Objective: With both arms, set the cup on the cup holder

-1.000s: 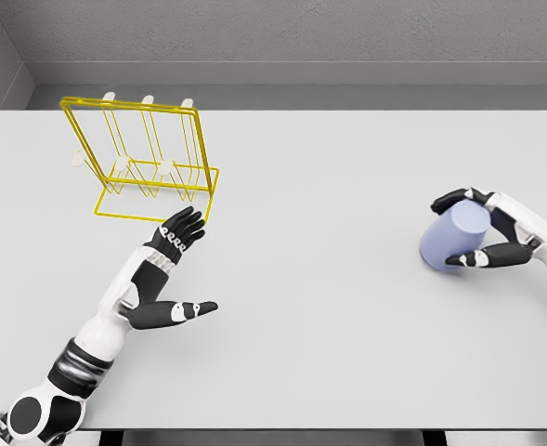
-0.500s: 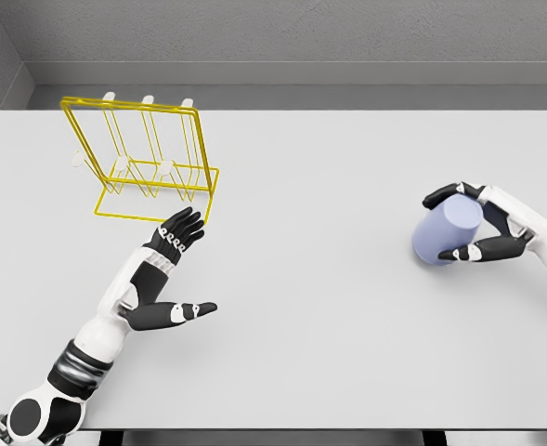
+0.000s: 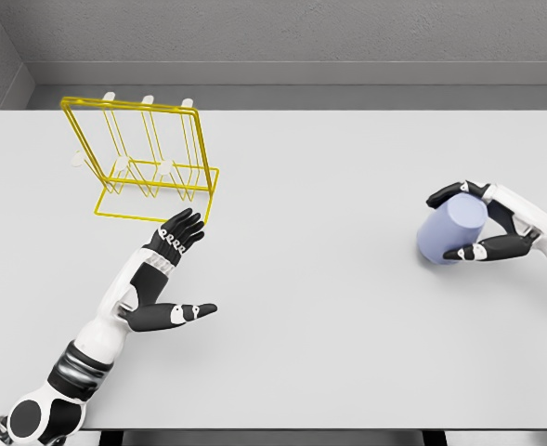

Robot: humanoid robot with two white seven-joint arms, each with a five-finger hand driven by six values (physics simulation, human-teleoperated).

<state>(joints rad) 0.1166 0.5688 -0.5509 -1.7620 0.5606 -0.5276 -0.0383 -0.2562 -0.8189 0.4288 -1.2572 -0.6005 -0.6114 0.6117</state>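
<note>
Right robot hand [image 3: 482, 223] grips cup [image 3: 451, 232] — forearm cropped; rim hidden.

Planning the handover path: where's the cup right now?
In the head view the lavender cup is at the table's right side, tilted in the right hand's grasp, far across from the yellow cup holder at the rear left.

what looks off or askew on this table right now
Only the cup stands out: it is tilted slightly in the right hand at the table's right edge, not quite upright. The yellow cup holder stands upright and undamaged at far left, the open left hand near it. Nothing is spilled.
</note>
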